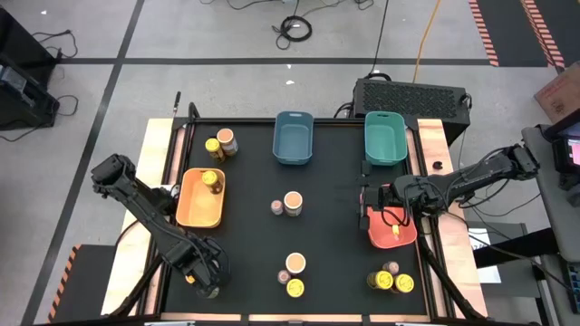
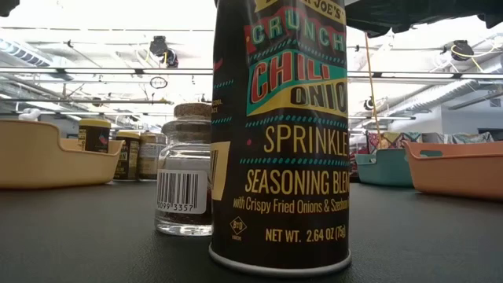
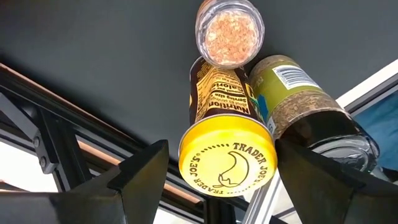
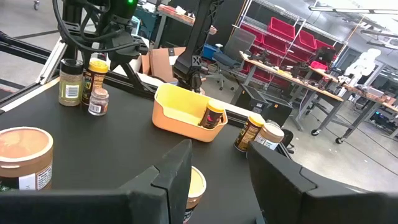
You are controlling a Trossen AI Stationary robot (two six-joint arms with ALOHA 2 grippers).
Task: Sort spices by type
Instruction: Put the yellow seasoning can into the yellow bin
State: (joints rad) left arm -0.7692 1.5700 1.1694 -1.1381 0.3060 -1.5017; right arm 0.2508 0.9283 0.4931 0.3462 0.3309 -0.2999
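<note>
My left gripper [image 1: 204, 272] hangs over the table's near-left corner, pointing down and open. In the left wrist view [image 3: 221, 149] its fingers stand on either side of a yellow-lidded jar [image 3: 227, 163], apart from it. Beside that jar stand a tiny pinkish-topped jar [image 3: 229, 32] and an olive jar [image 3: 305, 106]; the arm hides all three in the high view. My right gripper [image 1: 367, 197] is open [image 4: 219, 149] near the red bin [image 1: 391, 228], facing the peach-topped jar [image 1: 293, 204] at mid-table. Every jar stands upright on its base.
The orange bin [image 1: 201, 199] holds one yellow-lidded jar [image 1: 212, 180]. Blue [image 1: 294, 138] and teal [image 1: 385, 138] bins sit at the far edge. More jars stand far-left [image 1: 220, 144], near-centre [image 1: 294, 274] and near-right [image 1: 391, 278]. A tall chili onion jar [image 2: 279, 134] fills the low view.
</note>
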